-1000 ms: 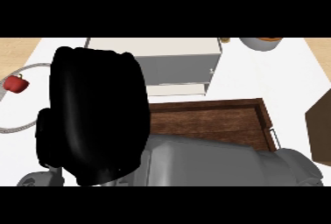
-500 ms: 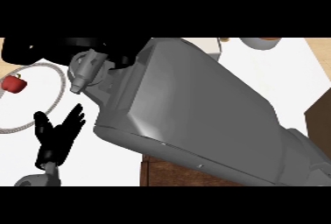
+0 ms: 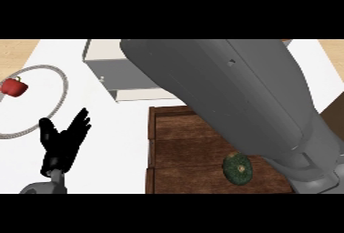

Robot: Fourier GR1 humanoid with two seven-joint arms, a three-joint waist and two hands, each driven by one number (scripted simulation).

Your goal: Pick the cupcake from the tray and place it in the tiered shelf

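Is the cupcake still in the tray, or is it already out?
In. The cupcake lies on the wooden tray's floor beside the right forearm; no hand holds it.

I see a dark green, speckled cupcake (image 3: pixel 238 169) on a brown wood-grain tray (image 3: pixel 181 145), white counter (image 3: pixel 114 150), off-white tiered shelf (image 3: pixel 124 75), red pepper (image 3: pixel 14 87), black left hand (image 3: pixel 62 139), grey forearm (image 3: pixel 249 100).

A white counter (image 3: pixel 121 150) filled most of the view under even, flat light. Pale wood flooring (image 3: pixel 17 50) showed at the upper left and upper right corners.
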